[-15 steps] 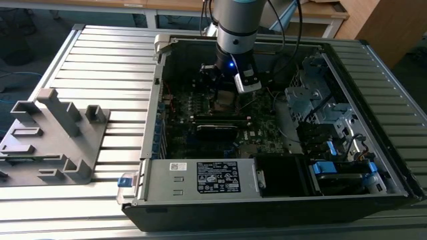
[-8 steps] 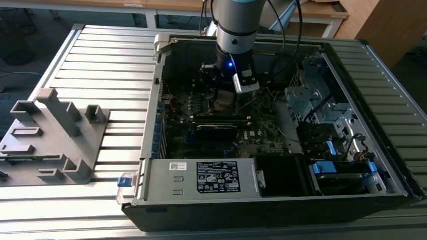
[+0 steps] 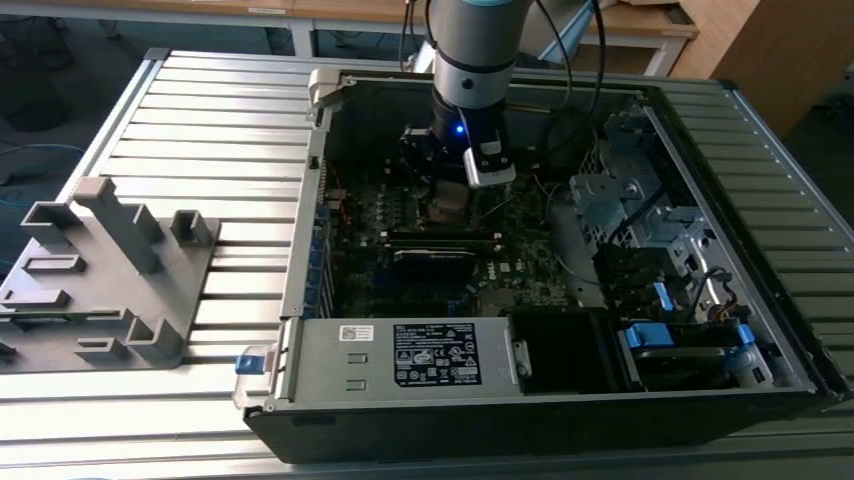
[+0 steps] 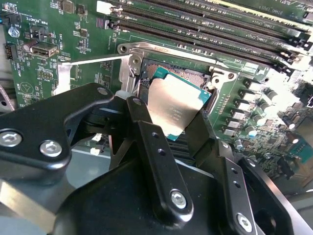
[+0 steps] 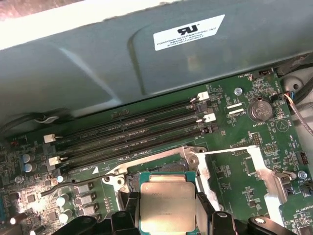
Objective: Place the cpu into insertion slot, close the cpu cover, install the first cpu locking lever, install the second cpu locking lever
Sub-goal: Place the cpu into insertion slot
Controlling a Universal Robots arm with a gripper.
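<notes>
One tilt of the silver square cpu, clamped in the black pincer, could jam it against the dark metal-rimmed insertion slot.

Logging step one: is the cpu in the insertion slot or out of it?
Out: the cpu is clamped in the gripper, over the insertion slot, whose dark bed shows uncovered beyond the chip's edge.

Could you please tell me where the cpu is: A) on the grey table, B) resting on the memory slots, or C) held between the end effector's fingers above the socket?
C: both wrist views show the small square silver-topped cpu gripped by the black end effector over the silvery-rimmed insertion slot.
</notes>
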